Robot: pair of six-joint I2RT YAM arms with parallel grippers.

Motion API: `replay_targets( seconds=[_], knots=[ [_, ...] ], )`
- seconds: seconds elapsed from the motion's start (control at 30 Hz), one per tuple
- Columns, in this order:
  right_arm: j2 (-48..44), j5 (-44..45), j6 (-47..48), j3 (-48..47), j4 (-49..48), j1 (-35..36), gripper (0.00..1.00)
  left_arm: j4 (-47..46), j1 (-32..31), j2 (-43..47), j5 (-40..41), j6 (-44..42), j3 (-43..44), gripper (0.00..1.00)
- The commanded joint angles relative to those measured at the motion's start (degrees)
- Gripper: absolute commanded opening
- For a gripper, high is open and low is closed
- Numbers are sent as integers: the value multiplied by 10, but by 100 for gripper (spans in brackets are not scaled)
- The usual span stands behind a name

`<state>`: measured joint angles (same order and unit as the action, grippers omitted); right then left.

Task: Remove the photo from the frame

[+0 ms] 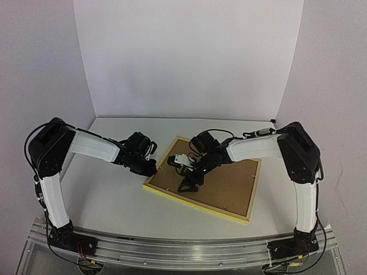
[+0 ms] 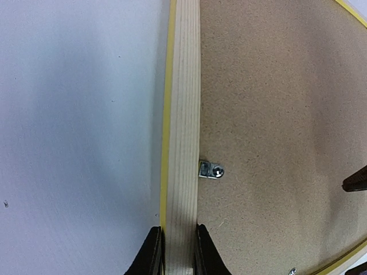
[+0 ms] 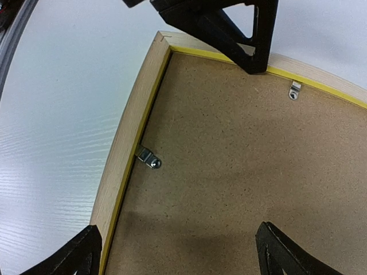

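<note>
The yellow frame [image 1: 195, 207] lies face down on the table, its plain brown backing board [image 1: 229, 180] up. The photo is hidden beneath the board. My left gripper [image 1: 150, 169] is shut on the frame's left wooden rail [image 2: 182, 114], one finger on each side [image 2: 179, 252]. My right gripper [image 1: 189, 184] hovers open over the board's left part [image 3: 183, 252], empty, its fingers wide apart. A small metal clip [image 3: 148, 158] on the left rail [image 3: 129, 143] still overlaps the board [image 3: 241, 160]; it also shows in the left wrist view [image 2: 211, 169].
A second metal clip [image 3: 295, 91] sits on the adjoining rail. The left gripper [image 3: 229, 28] shows at the top of the right wrist view. White table [image 1: 103, 195] surrounds the frame; white walls stand behind.
</note>
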<state>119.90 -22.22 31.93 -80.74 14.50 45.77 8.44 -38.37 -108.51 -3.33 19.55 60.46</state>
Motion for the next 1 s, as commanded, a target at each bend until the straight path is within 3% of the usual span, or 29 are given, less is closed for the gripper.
replay_targets(
  seconds=[0.0, 0.67, 0.97],
  knots=[
    [30, 17, 27, -32, -1, 4, 90, 59, 0, -38, -4, 0, 2, 4],
    [106, 10, 55, -79, 4, 35, 91, 61, 1, -49, -6, 29, -3, 0],
    [155, 75, 1, -143, -3, 46, 91, 40, 0, -32, -24, 55, -29, 0]
  ],
)
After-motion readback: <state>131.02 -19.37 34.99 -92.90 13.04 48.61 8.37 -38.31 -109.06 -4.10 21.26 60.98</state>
